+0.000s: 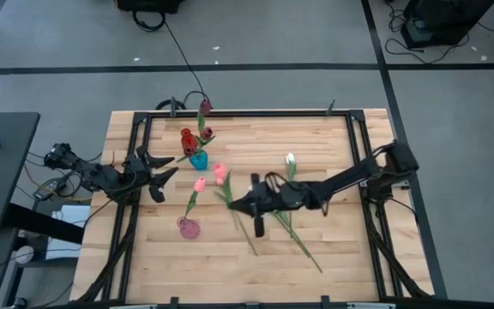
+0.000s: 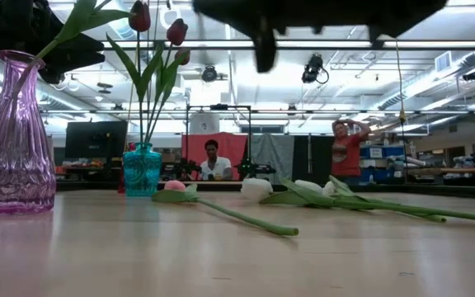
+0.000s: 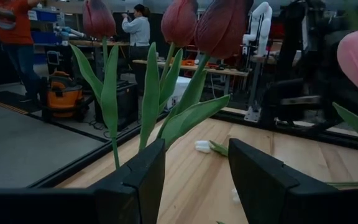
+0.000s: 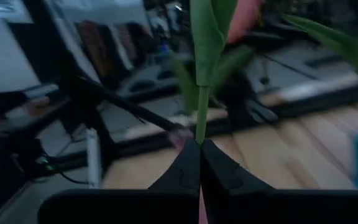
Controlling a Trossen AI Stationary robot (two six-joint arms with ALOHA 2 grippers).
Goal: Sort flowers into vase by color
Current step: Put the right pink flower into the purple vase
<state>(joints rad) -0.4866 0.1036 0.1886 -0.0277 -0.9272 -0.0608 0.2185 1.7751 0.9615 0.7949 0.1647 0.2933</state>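
Ribbed pink glass forms the pink vase (image 1: 189,228), near the table's (image 1: 333,257) front on pale wood planks; a smaller teal vase (image 1: 198,160) behind it holds three maroon tulips (image 1: 192,137). A white tulip (image 1: 290,160) and other long-stemmed flowers lie flat at mid-table. The right gripper (image 4: 200,163), reaching far across from the right, is pinched on the thin green stem of a pink tulip (image 1: 219,174). The left gripper (image 3: 194,177) waits at the left edge, fingers parted, facing the maroon tulips.
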